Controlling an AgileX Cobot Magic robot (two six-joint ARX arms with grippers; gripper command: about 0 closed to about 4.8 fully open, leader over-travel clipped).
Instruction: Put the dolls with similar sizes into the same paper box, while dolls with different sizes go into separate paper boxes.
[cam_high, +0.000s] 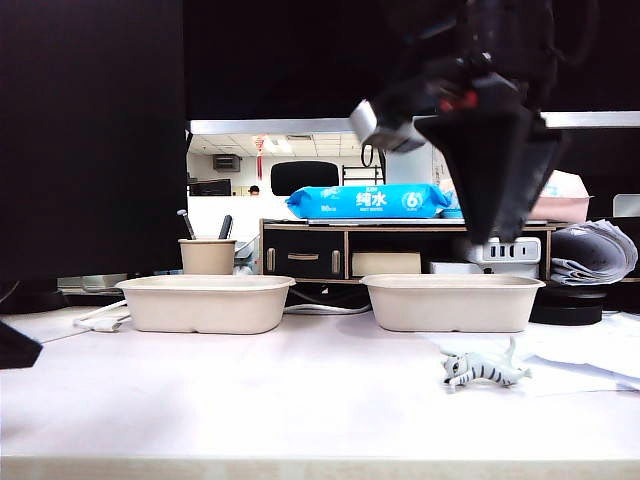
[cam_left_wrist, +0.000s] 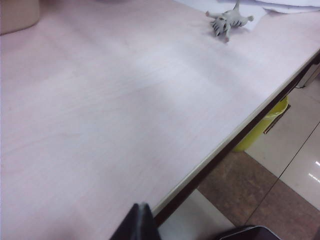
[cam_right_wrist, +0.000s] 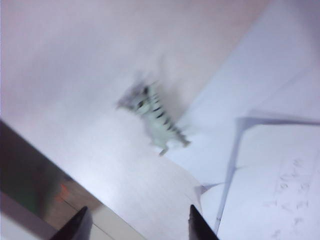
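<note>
Right gripper: the right gripper (cam_right_wrist: 135, 225) is hanging above the right part of the pale pink wooden tabletop (cam_high: 300, 400), over the right-hand box in the exterior view; its two dark fingertips (cam_right_wrist: 75, 227) are standing well apart with nothing between them, so the jaws are open and empty.

Left gripper: only one dark tip of the left gripper (cam_left_wrist: 137, 222) is showing in the left wrist view, near the tabletop's front edge; I cannot tell whether its jaws are open or closed.

Striped doll: the small grey-white striped cat figure (cam_high: 485, 372) is lying on its side on the tabletop towards the right end, in front of the right-hand box and apart from it, just beside the white paper sheets (cam_high: 590, 355) at the right edge. Nothing is touching it.

Paper boxes: the two beige moulded-pulp rectangular trays are sitting side by side along the back of the tabletop, the left tray (cam_high: 205, 303) and the right tray (cam_high: 452, 300) well apart from each other; their insides are hidden from this low angle.

Behind the left tray: a small beige round cup (cam_high: 207, 256) is standing holding dark pens.

Further back: a blue packet of wet wipes (cam_high: 368, 201) is lying on a dark shelf unit (cam_high: 305, 255).
</note>
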